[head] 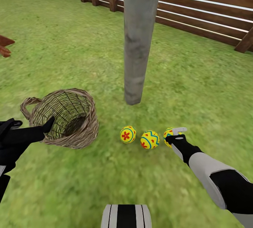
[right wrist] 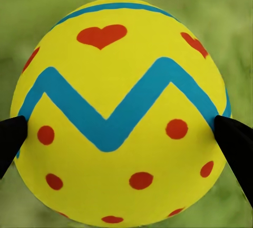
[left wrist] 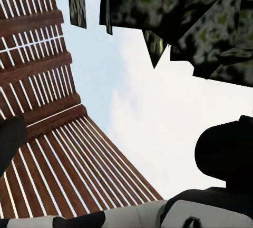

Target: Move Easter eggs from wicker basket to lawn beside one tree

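Note:
Three yellow Easter eggs lie in a row on the lawn (head: pixel 63 38) just in front of the tree (head: pixel 138 38) and its pale grey trunk: one (head: pixel 128 134) with a red flower, one (head: pixel 150 139) with blue bands, and a third (head: pixel 168 135) half hidden by my right gripper (head: pixel 175 134). That gripper (right wrist: pixel 124 136) is shut on the third egg (right wrist: pixel 121 101), a black fingertip (right wrist: pixel 10 138) on each side. The wicker basket (head: pixel 66 115) stands upright left of the eggs with nothing inside. My left gripper (head: pixel 33 127) is open at its near rim, pointing skyward.
A brown slatted wooden fence (head: pixel 211 7) runs behind the tree. A brown wooden piece (head: pixel 5 45) pokes in at the left edge. My own base (head: pixel 126 215) is at the bottom. Dark leaves (left wrist: pixel 200 17) hang overhead. Open grass lies all around.

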Motion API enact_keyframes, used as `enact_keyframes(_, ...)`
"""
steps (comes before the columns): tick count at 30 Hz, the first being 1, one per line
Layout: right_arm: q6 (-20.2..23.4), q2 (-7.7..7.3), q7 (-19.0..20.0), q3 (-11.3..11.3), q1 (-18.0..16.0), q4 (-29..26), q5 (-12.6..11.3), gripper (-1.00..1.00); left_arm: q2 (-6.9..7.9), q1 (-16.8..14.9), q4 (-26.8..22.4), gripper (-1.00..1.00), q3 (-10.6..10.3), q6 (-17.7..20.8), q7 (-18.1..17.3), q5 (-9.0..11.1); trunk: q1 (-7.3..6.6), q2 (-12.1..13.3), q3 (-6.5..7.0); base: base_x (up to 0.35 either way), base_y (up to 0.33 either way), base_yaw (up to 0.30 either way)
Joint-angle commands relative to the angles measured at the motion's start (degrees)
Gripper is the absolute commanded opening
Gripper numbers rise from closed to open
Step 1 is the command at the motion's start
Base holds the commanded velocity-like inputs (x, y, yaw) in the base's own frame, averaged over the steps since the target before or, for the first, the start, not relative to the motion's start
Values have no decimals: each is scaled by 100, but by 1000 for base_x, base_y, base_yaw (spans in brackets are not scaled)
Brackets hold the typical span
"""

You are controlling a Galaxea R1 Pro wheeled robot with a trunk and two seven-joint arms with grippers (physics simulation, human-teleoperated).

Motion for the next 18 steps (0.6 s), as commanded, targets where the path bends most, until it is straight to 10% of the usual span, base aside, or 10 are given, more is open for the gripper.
enact_keyframes(1, 36, -4, -27, 50, 0, -14, -59, -100, -8, -1, 0, 100, -2, 38, -5, 19, 2, -1, -4, 112, -3, 0)
enact_keyframes(18, 28, 5, -115, 50, 0, -23, -51, -100, -6, 2, -7, 100, -10, 30, -30, 19, 28, -15, -225, 4, 0, 0)
